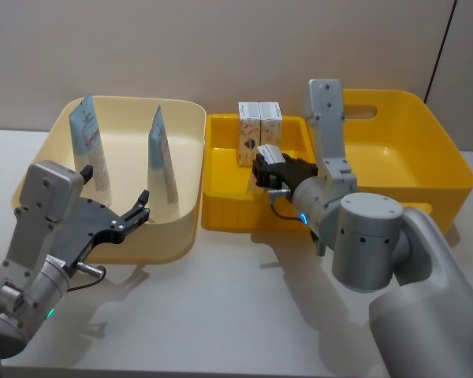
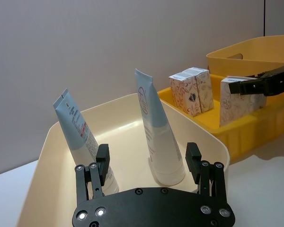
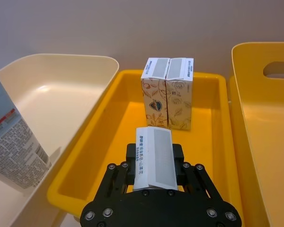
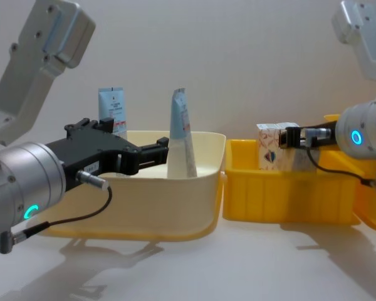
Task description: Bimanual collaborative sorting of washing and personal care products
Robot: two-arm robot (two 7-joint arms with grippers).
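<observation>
Head view: a plain white table (image 1: 244,315) stands against a bare beige wall (image 1: 221,47). At the centre sits a small yellow tray (image 1: 229,213). Just beside it on the robot's left is a cream tray (image 1: 181,236), and on its right is a large yellow bin (image 1: 437,169). Two pale-blue squeeze tubes (image 1: 91,150) stand upright in the cream tray. Two standing cartons (image 1: 258,126) are side by side at the small yellow tray's far wall. The right gripper (image 1: 262,169) reaches over that tray, clamped on a third carton (image 1: 270,153) that is nearer the robot than the pair. The left gripper (image 1: 144,206) hangs over the cream tray's near side, to the left of the small yellow tray.

Left wrist view: the left gripper's fingers are spread wide and hold nothing. The squeeze tubes stand beyond them.

Right wrist view: black fingers press both sides of the third carton inside the small yellow tray. The standing cartons are straight beyond it, apart from it.

Chest view: the third carton's top shows above the small yellow tray's front wall. Its base is hidden, so I cannot tell whether it rests on the tray floor. Soft shadows lie on the table under the trays.
</observation>
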